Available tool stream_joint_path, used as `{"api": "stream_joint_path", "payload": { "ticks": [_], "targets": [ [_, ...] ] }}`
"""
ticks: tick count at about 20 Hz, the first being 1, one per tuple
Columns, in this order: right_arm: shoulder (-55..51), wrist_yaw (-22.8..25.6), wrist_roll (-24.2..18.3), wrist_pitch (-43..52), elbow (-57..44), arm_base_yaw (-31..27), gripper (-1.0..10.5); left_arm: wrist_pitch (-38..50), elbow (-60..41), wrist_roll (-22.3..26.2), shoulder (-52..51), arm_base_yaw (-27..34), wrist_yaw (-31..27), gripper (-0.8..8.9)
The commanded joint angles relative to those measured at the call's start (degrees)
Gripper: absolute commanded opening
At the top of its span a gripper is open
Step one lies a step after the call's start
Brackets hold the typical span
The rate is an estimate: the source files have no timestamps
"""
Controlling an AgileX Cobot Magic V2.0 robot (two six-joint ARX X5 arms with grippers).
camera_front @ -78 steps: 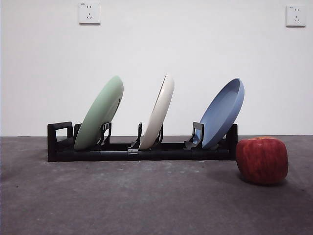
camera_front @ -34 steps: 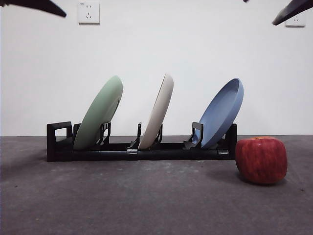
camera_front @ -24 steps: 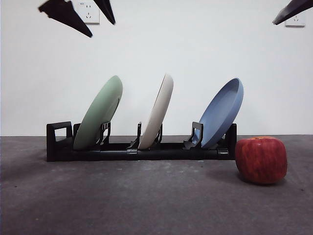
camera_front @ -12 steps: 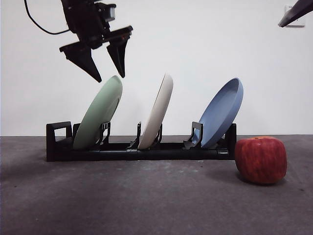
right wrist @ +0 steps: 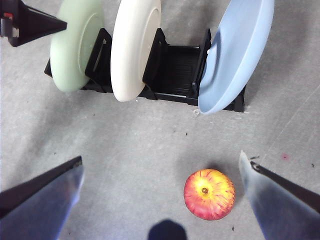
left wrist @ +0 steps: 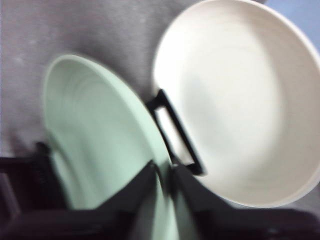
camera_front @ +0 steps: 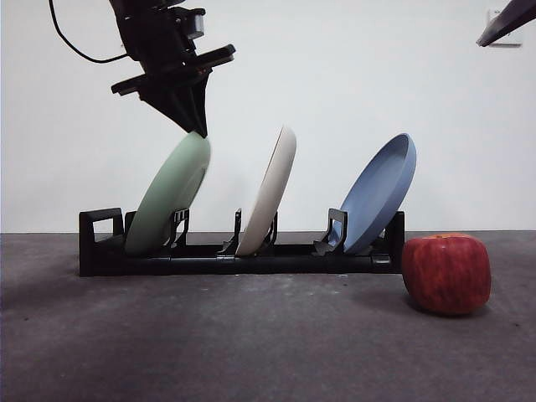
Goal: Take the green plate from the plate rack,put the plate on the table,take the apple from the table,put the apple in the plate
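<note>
Mint green is what you see first in the front view: the green plate (camera_front: 170, 194) leans in the end slot of the plate rack (camera_front: 239, 251) nearest the loop-shaped end piece, with the cream plate (camera_front: 270, 191) in the middle slot and the blue plate (camera_front: 379, 193) at the far end. Your left gripper (camera_front: 198, 130) comes down from above, its tips drawn close together at the green plate's top rim. The apple (camera_front: 446, 273) sits on the table (camera_front: 251, 343) just off the rack's blue-plate end.

From the left wrist view, blurred, the two jaws stand close on either side of the green plate's (left wrist: 100, 145) rim, pinching it.

From the right wrist view, your right gripper (right wrist: 162, 190) hangs high with its jaws spread wide, on the apple's (right wrist: 209, 194) side of the rack (right wrist: 172, 70).
</note>
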Motion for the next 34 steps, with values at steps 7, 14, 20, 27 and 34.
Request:
{"api": "stream_joint_path", "payload": {
  "ticks": [7,14,20,27,34],
  "targets": [
    [0.17,0.02,-0.24,0.02,0.17,0.11,5.6,-2.60,5.97,1.27,0.63,0.13,3.30,-0.09],
    [0.17,0.02,-0.28,0.22,0.17,0.11,5.6,-18.58,34.53,3.04,0.63,-3.67,4.83,-0.09],
    [0.17,0.02,-0.44,1.55,0.17,0.04,5.6,-23.02,39.23,5.92,-7.74,-12.63,-1.33,-0.09],
    [0.17,0.02,-0.44,1.97,0.17,0.04,5.6,-23.02,3.91,3.91,-33.16,-32.85,-22.86,-0.09],
    [0.17,0.02,-0.39,1.95,0.17,0.04,5.6,-21.18,-30.60,-12.87,-43.91,-42.34,-28.09,-0.09]
  ]
}}
